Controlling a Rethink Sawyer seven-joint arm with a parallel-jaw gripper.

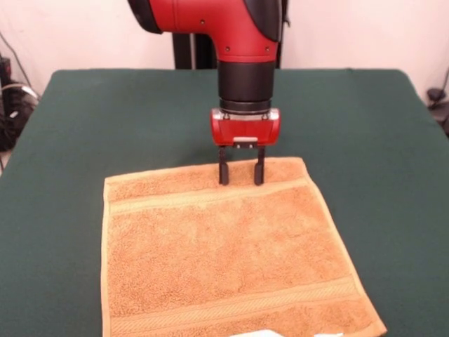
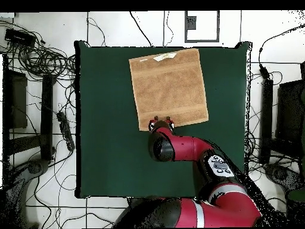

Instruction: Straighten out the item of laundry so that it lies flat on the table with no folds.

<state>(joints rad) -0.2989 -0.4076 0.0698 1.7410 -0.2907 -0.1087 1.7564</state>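
Observation:
The orange-tan towel (image 1: 231, 249) lies spread out flat on the dark green table (image 1: 84, 126), with woven border bands near its far and near edges. Its white label (image 1: 259, 333) shows at the near edge. In the overhead view the towel (image 2: 170, 86) lies at the table's far middle, label (image 2: 165, 56) at its top edge. My gripper (image 1: 240, 181) points down at a slight tilt over the towel's far edge, fingers (image 1: 223, 172) fully open, tips at or just above the cloth with nothing between them. In the overhead view the gripper (image 2: 161, 123) is at the towel's lower edge, a little left of its middle.
The table (image 2: 107, 149) has bare green cloth around the towel on all sides. Cables and equipment (image 2: 41, 59) lie on the floor beyond the table's edges. The arm (image 2: 196, 155) reaches in from the bottom of the overhead view.

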